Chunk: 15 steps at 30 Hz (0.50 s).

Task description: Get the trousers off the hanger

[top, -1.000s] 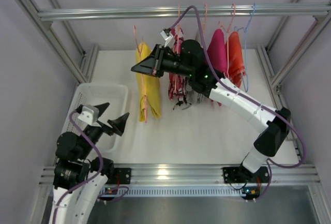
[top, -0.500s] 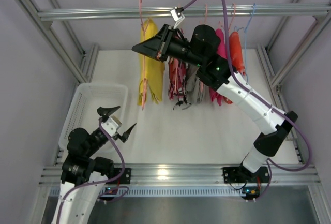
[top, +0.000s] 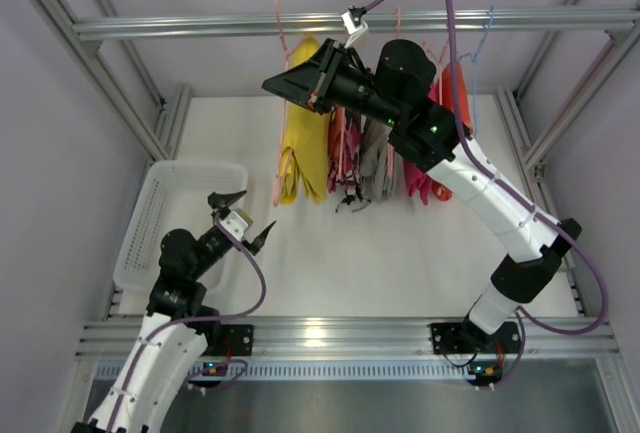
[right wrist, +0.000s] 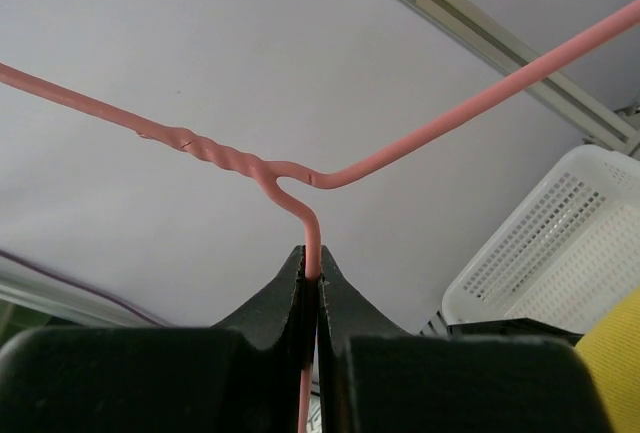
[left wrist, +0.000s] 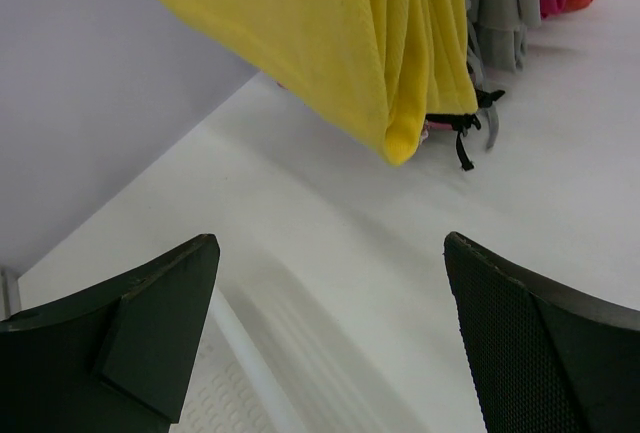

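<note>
One hanger [right wrist: 215,152] pinched in our right claw [right wrist: 311,253], so let's drive the wide left claw [left wrist: 330,248] onto the trousers [left wrist: 330,43] ahead.

No writing, label, brand, number or sign can be read in any of the three views. The yellow trousers [top: 297,148], the pink hanger [right wrist: 220,153] and the white basket [top: 145,223] show plain surfaces. Any marking on the small boards at the arm bases is too small to make out.
</note>
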Each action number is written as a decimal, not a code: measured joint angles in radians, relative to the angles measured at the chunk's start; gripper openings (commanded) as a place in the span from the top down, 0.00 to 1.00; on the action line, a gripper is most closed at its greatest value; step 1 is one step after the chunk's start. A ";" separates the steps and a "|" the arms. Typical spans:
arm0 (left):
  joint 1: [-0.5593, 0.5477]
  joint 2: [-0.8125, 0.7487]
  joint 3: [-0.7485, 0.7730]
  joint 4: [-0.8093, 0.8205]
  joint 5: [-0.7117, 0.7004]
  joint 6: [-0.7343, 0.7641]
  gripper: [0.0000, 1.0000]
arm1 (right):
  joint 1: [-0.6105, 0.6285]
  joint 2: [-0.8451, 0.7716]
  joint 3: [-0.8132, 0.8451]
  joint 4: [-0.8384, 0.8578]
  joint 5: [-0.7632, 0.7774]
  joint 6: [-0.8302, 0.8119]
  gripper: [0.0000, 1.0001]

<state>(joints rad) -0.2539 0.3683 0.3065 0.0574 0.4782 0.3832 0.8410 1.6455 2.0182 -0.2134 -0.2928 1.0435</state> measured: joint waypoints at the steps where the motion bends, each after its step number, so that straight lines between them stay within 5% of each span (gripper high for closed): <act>1: -0.003 0.022 0.000 0.033 0.002 -0.012 0.01 | 0.000 0.000 0.000 -0.003 0.006 -0.002 1.00; 8: -0.079 0.167 0.000 0.222 -0.029 -0.036 0.01 | -0.001 0.000 0.000 -0.004 0.014 -0.002 1.00; 15: -0.264 0.335 0.002 0.369 -0.240 0.015 0.01 | -0.001 0.000 0.000 -0.005 0.015 0.001 1.00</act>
<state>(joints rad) -0.5179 0.7036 0.3080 0.4267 0.2379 0.3981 0.8402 1.6455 2.0182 -0.2180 -0.2775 1.0447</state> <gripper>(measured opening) 0.990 0.014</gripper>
